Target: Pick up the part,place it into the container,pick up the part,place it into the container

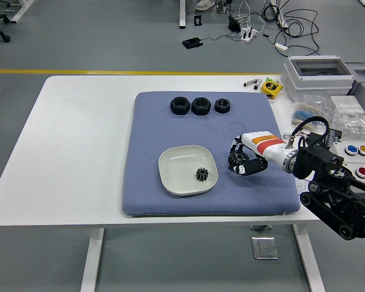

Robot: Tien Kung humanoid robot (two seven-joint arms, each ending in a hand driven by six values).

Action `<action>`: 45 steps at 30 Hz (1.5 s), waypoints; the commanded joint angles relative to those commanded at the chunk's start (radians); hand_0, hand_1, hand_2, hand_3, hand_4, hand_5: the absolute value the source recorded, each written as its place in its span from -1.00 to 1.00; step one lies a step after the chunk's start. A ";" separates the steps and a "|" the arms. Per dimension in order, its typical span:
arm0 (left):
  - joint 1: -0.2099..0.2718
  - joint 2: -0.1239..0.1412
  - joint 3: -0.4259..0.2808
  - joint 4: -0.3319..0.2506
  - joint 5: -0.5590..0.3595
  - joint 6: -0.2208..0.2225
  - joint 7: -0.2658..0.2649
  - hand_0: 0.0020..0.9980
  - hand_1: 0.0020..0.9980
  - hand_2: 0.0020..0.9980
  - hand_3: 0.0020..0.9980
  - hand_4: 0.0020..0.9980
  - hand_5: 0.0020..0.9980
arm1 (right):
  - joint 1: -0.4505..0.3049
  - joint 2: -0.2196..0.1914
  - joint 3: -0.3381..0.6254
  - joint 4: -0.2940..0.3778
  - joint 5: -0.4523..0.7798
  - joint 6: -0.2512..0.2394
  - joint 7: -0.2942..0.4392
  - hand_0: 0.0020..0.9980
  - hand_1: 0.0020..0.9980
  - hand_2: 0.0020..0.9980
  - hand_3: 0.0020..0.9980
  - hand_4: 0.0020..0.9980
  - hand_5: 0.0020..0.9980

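A white square bowl [173,165] sits on the blue mat [164,131], with a small black gear [201,175] lying inside it at the right. Three black nuts [200,106] stand in a row along the mat's far edge. My right hand [240,162] hovers low over the mat just right of the bowl, its black fingers curled downward with another black gear between them. The wrist has a white cuff with orange stripes. No left arm shows in the picture.
A yellow tape measure [271,87] lies at the mat's far right corner. A grey box [319,76], bagged parts [310,114] and a panel of coloured buttons [362,159] crowd the table's right end.
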 joint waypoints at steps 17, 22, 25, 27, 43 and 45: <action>-0.003 0.003 0.002 0.000 -0.004 0.001 -0.003 0.42 0.22 0.44 0.18 0.22 0.19 | 0.107 0.118 -0.090 0.107 -0.045 0.005 -0.050 -1.00 -0.91 -0.69 -0.47 -0.47 -0.75; -0.007 0.005 0.000 -0.002 0.006 0.002 0.000 0.42 0.22 0.44 0.18 0.22 0.19 | 0.137 0.193 -0.116 0.009 -0.052 0.007 -0.072 -1.00 -0.90 -0.66 -0.43 -0.50 -0.74; -0.009 0.006 0.000 -0.002 0.006 0.002 -0.002 0.42 0.22 0.43 0.18 0.22 0.18 | 0.148 0.219 -0.126 -0.030 -0.049 0.046 -0.095 -1.00 -0.78 -0.46 -0.16 -0.58 -1.00; -0.011 0.007 -0.001 -0.002 0.009 0.002 -0.002 0.42 0.22 0.43 0.18 0.22 0.18 | 0.154 0.234 -0.127 -0.053 -0.041 0.077 -0.105 -1.00 -0.78 -0.46 -0.16 -0.58 -1.00; -0.002 0.007 -0.021 -0.003 0.044 0.001 0.008 0.42 0.24 0.44 0.18 0.23 0.20 | 0.158 0.250 -0.125 -0.094 0.020 0.108 -0.077 -0.84 -0.52 0.26 1.00 1.00 0.02; -0.001 0.007 -0.025 -0.003 0.049 0.002 0.010 0.42 0.24 0.44 0.18 0.23 0.20 | 0.157 0.250 -0.119 -0.094 0.023 0.106 -0.078 -0.84 -0.52 0.26 1.00 1.00 0.02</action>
